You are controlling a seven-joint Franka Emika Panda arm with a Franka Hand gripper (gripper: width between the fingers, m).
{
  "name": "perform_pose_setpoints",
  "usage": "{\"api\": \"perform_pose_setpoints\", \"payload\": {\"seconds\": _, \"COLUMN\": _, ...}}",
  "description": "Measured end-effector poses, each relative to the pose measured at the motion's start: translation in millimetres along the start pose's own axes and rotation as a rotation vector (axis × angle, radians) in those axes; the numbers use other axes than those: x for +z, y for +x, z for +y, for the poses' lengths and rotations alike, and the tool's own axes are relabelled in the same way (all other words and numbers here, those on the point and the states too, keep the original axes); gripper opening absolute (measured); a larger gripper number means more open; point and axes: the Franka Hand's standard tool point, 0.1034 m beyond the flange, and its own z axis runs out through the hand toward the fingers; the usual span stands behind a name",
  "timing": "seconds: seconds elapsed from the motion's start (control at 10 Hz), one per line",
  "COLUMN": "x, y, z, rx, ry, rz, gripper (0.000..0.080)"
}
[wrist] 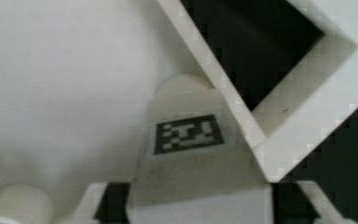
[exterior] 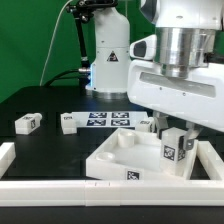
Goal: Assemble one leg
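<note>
My gripper (exterior: 173, 134) is shut on a leg (exterior: 172, 151), a chunky white block with a black-and-white tag. It holds the leg upright over the large white square tray (exterior: 120, 158), at the corner on the exterior view's right. In the wrist view the leg (wrist: 190, 135) fills the gap between my dark fingers (wrist: 137, 204), with the tray's rim (wrist: 286, 95) beside it. I cannot tell whether the leg touches the tray. Two more legs (exterior: 27, 123) (exterior: 68, 122) lie loose on the black table at the exterior view's left.
The marker board (exterior: 108, 119) lies flat behind the tray. A white border rail (exterior: 60, 187) runs along the table's front and sides. The robot's base (exterior: 108, 55) stands at the back.
</note>
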Motion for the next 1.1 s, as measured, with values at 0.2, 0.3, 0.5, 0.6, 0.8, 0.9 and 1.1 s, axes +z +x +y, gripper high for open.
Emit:
{"api": "perform_pose_setpoints", "payload": {"seconds": 0.2, "x": 0.2, "y": 2.1, "z": 4.0, "rx": 0.016, "ry": -0.016, "rz": 0.002, "gripper": 0.0384}}
{"api": "perform_pose_setpoints", "payload": {"seconds": 0.3, "x": 0.2, "y": 1.7, "z": 3.8, "rx": 0.016, "ry": -0.015, "rz": 0.002, "gripper": 0.0384}}
{"api": "perform_pose_setpoints", "payload": {"seconds": 0.5, "x": 0.3, "y": 1.7, "z": 3.8, "rx": 0.016, "ry": -0.015, "rz": 0.001, "gripper": 0.0632}}
{"api": "perform_pose_setpoints", "payload": {"seconds": 0.6, "x": 0.3, "y": 1.7, "z": 3.8, "rx": 0.016, "ry": -0.015, "rz": 0.001, "gripper": 0.0632}}
{"api": "perform_pose_setpoints", "payload": {"seconds": 0.8, "x": 0.3, "y": 1.7, "z": 3.8, "rx": 0.016, "ry": -0.015, "rz": 0.001, "gripper": 0.0644}}
{"api": "perform_pose_setpoints", "payload": {"seconds": 0.9, "x": 0.3, "y": 1.7, "z": 3.8, "rx": 0.016, "ry": -0.015, "rz": 0.001, "gripper": 0.0649}}
{"api": "perform_pose_setpoints", "payload": {"seconds": 1.1, "x": 0.3, "y": 1.7, "z": 3.8, "rx": 0.016, "ry": -0.015, "rz": 0.001, "gripper": 0.0649}}
